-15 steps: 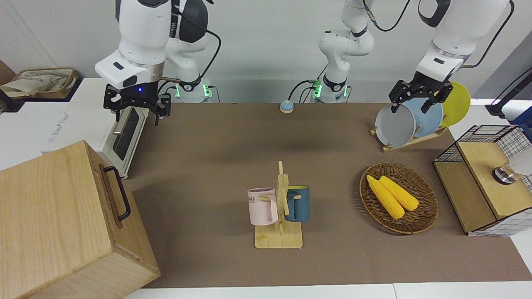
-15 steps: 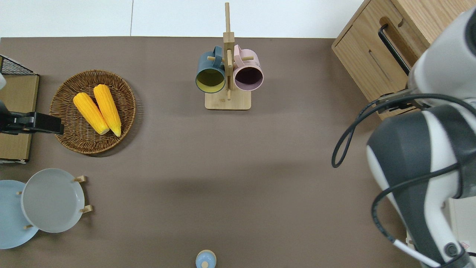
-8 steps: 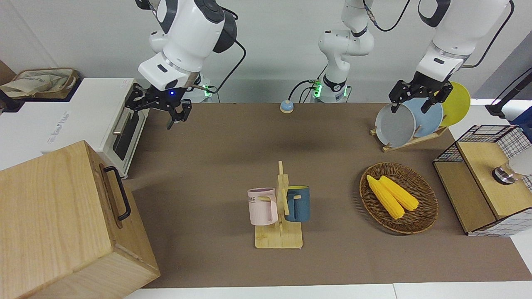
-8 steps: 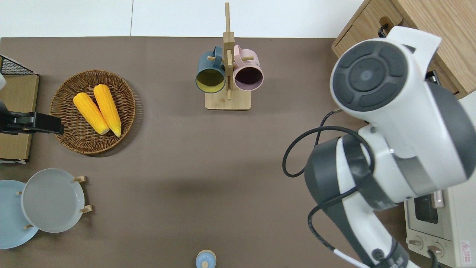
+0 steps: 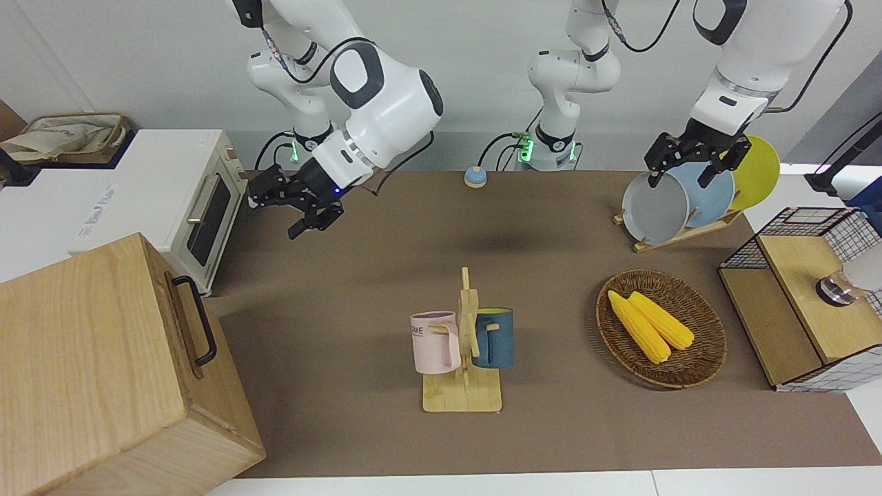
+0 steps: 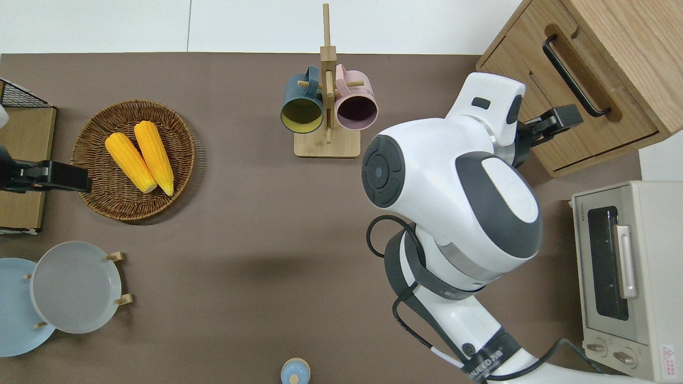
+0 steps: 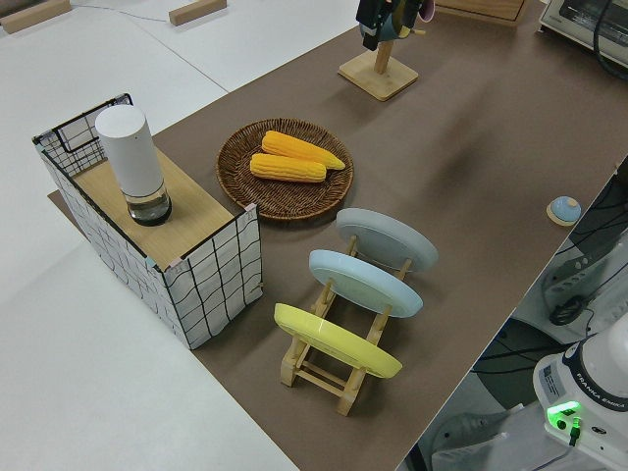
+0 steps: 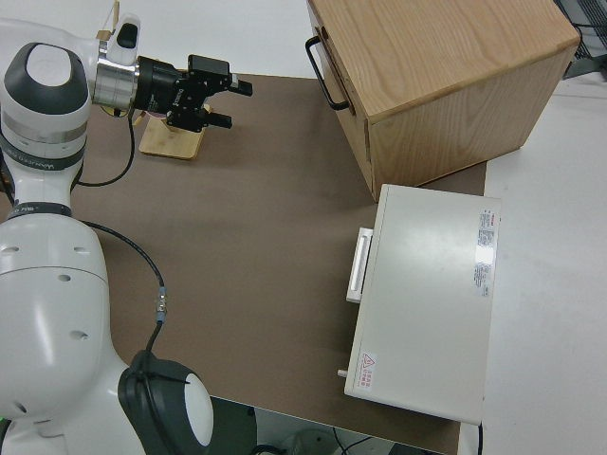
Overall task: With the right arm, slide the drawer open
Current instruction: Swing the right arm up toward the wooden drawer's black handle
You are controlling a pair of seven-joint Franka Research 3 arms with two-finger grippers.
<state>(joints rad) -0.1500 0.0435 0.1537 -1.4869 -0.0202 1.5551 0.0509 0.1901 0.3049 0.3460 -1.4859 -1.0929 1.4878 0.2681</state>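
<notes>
Left arm parked; its jaws are seen spread.

Nearest the robots, toward the right arm's end of the table: white toaster oven (image 6: 613,266), door shut, not involved.

Next out: right gripper (image 8: 230,104), held in the air with the wrist tilted, so the fingers slant down toward the cabinet front. Jaws are parted, with a clear gap and nothing between them. In the overhead view the gripper is placed over the edge of the brown mat (image 6: 240,224) in front of the drawer, short of the handle. No contact is made.

Farthest: pale-wood cabinet (image 5: 83,344), at the far corner of the right arm's end, set at an angle to the table edge. The drawer (image 6: 557,88) is seated in its upper front and appears fully closed, with its face flush.

Handling, judged: the drawer is taken to be rigid and fairly light, and the cabinet heavy enough to stay put if the pull is kept straight. Some sliding friction is to be expected, and an off-axis pull could bind the drawer or skew the box. The black loop handle (image 6: 576,74) is the only proper hold. It is stiff, thin metal, possibly slick, and best taken at mid-bar so the load is shared evenly.
</notes>
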